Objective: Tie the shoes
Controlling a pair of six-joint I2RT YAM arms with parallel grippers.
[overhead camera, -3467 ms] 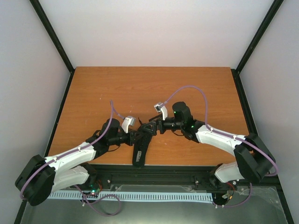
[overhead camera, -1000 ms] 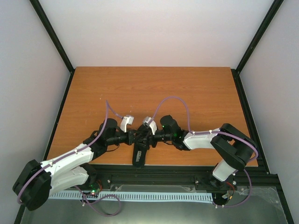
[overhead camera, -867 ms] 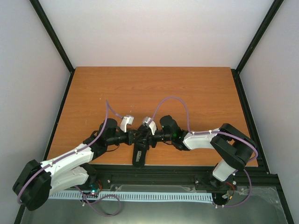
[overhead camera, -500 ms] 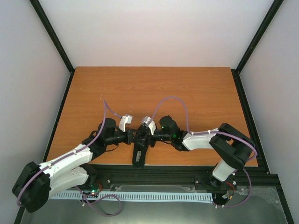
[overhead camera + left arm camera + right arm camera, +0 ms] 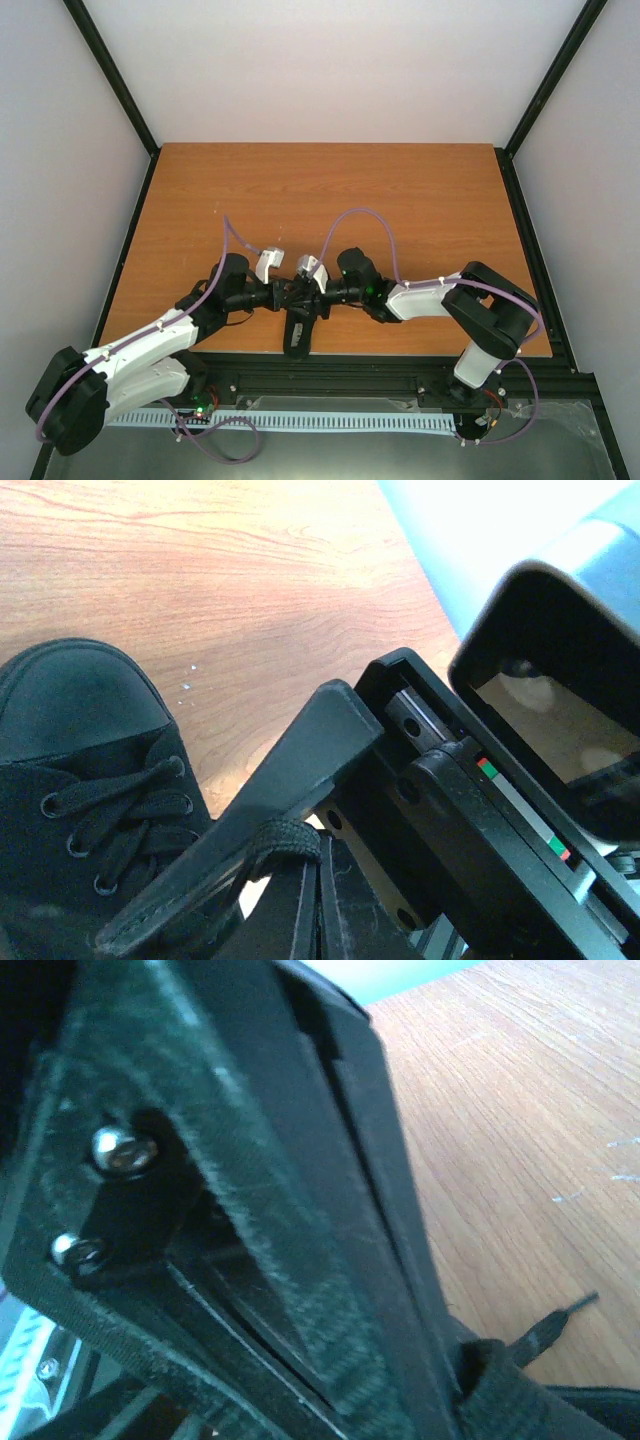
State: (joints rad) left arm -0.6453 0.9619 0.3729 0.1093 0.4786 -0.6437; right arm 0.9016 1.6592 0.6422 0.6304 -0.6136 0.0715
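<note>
Canvas and cord set the terms. The shoe [image 5: 297, 330] looks small, light and soft-sided, so we judge it will slide or tip on smooth wood if a lace is pulled hard. The lace [image 5: 285, 837] is thin, limp and woven, and we expect it to slip from any loose grip. We would take it close above the eyelets [image 5: 75, 845] for control, or farther along for slack, and never by the upper.

Both arms meet right over the shoe. The left pincer [image 5: 287, 295] has its fingers [image 5: 295, 920] pressed together with only a seam between them. The lace sits at their tips, so we read it as clenched on the lace. Above the shoe's laced part, that same lace loops over one finger of the right pincer [image 5: 312, 293]. We cannot tell whether the right one is clenched or released.

The shoe lies on a wood-grain table [image 5: 330, 190], with the near edge just behind it and most of the wood beyond it. A few pale specks [image 5: 185, 680] lie beside the shoe's toe cap [image 5: 70, 695]. Plain pale walls [image 5: 330, 70] with black frame posts [image 5: 110, 75] stand well away from the shoe.
</note>
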